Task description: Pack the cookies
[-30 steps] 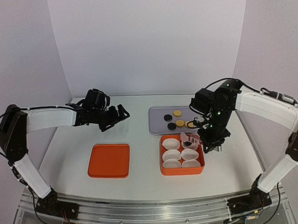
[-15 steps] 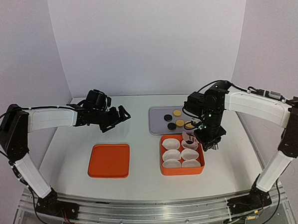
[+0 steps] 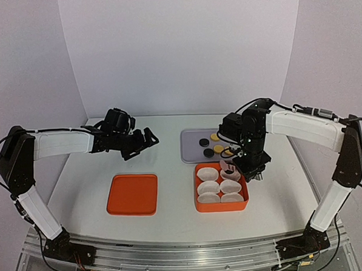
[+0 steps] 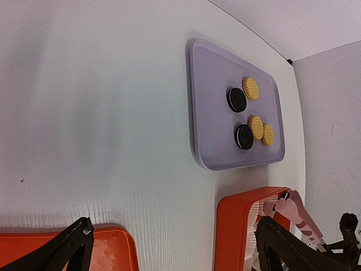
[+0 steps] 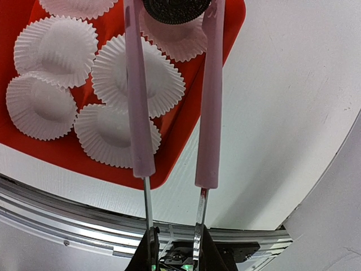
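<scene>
The right jaws hang over the far right corner of the orange box [image 3: 221, 207], closed to a narrow gap on one dark cookie [image 5: 172, 8], which is pinched by its edges between the tips of the two long pink fingers [image 5: 210, 101]. That cookie sits directly above a white fluted paper cup [image 5: 179, 40]; it may be touching the liner, but the wrist view cuts it off too close to be sure. The box's other paper cups [image 5: 138, 79] lie side by side and hold nothing. Beyond the box, the pale lilac tray [image 4: 214, 84] carries the other five cookies: two dark ones [image 4: 237, 100] [image 4: 243, 136] and three golden ones [image 4: 250, 88] [image 4: 256, 127] [image 4: 267, 134], the last two touching or nearly so. The left jaws are spread wide and grip nothing, held in the air above the table [image 3: 171, 172], beyond the flat orange lid [image 3: 133, 194] and well apart from the tray.
</scene>
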You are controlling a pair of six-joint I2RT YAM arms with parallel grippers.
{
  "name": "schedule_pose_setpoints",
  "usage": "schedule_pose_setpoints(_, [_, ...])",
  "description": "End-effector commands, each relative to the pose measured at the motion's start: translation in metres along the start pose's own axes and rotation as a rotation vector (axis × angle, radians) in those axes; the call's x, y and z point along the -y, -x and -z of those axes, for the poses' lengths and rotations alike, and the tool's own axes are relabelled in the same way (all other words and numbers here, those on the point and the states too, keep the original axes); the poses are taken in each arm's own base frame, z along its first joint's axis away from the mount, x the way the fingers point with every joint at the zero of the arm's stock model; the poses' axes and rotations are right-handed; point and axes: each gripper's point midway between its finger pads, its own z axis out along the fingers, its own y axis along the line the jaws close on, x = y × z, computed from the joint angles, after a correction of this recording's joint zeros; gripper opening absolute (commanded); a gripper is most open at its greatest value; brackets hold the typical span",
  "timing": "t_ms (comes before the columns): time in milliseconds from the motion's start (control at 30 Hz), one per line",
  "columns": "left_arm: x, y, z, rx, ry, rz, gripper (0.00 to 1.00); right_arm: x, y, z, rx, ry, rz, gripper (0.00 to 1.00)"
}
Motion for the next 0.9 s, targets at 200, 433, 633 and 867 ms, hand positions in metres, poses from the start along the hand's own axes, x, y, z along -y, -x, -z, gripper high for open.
schedule_pose_setpoints(200, [0.005, 0.008, 0.007, 0.036, -0.022, -0.006, 1.00, 0.043, -0.084, 0.013, -0.368, -0.192, 0.061, 0.00])
schedule_pose_setpoints(433, [0.006, 0.009, 0.010, 0.042, -0.024, -0.011, 1.00, 0.044, -0.086, 0.009, -0.393, -0.205, 0.064, 0.00])
schedule_pose_setpoints(633, [0.003, 0.008, 0.014, 0.050, -0.015, -0.010, 1.00, 0.043, -0.087, 0.007, -0.401, -0.205, 0.063, 0.00])
schedule_pose_setpoints(867, [-0.001, 0.006, 0.017, 0.055, -0.003, -0.005, 1.00, 0.041, -0.086, 0.005, -0.405, -0.196, 0.067, 0.02])
